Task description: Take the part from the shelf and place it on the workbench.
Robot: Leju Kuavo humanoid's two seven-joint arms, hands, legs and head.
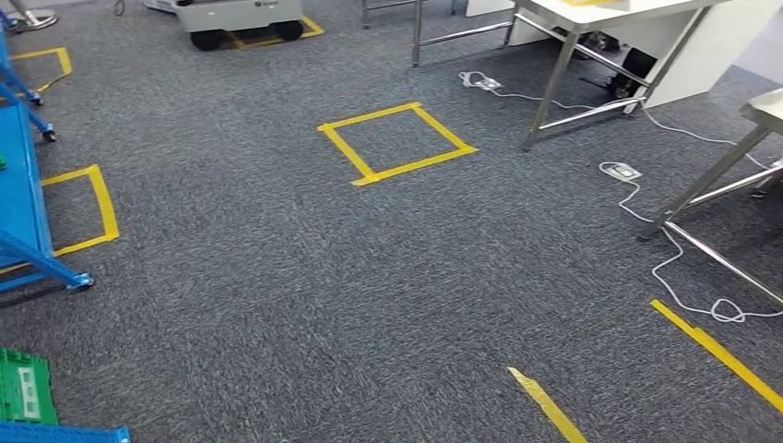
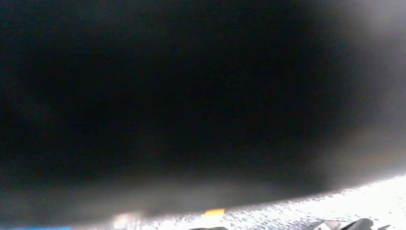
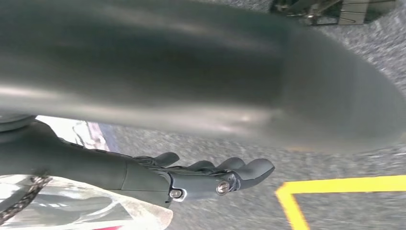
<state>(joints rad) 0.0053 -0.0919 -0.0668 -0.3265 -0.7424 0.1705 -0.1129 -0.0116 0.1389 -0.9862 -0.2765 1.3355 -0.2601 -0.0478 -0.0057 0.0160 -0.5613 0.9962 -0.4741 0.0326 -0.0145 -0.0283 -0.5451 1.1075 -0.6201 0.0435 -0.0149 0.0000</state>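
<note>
The part, a clear plastic bag (image 3: 81,206) with something dark and chain-like inside, lies pressed against the palm side of my right hand (image 3: 191,177). That hand holds it while its dark fingers reach out over grey carpet. In the left wrist view, dark fingertips of my left hand (image 2: 354,224) peek in at the edge over bright carpet; their pose is hidden. The blue shelf (image 1: 23,194) stands at the left edge of the head view. A white-topped workbench (image 1: 600,11) on steel legs stands at the far right.
A yellow tape square (image 1: 397,143) marks the carpet ahead, with tape strips (image 1: 720,355) nearer right. White cables and power strips (image 1: 620,171) trail beside a second steel table (image 1: 766,109). A green crate (image 1: 23,388) sits low left. A wheeled cart (image 1: 240,17) is parked far back.
</note>
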